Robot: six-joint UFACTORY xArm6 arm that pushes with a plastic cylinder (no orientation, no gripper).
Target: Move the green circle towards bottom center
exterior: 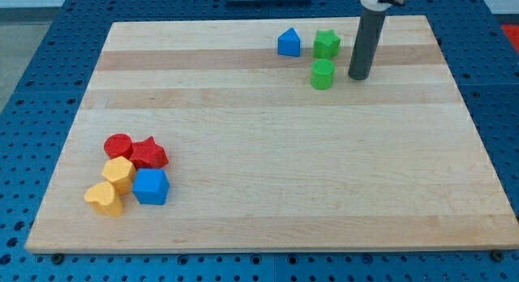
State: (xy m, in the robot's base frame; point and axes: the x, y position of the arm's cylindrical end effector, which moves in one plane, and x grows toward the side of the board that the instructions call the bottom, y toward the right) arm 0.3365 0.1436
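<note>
The green circle (322, 73) sits on the wooden board (268, 152) near the view's top, right of centre. My tip (358, 77) rests on the board just to the right of the green circle, a small gap away. A green star (327, 44) lies just above the circle, to the upper left of my tip. A blue triangular block (289, 42) lies to the left of the star.
A cluster sits at the view's bottom left: a red circle (118, 144), a red star (148, 154), a yellow hexagon (119, 173), a yellow heart (104, 198) and a blue cube (151, 186). Blue perforated table surrounds the board.
</note>
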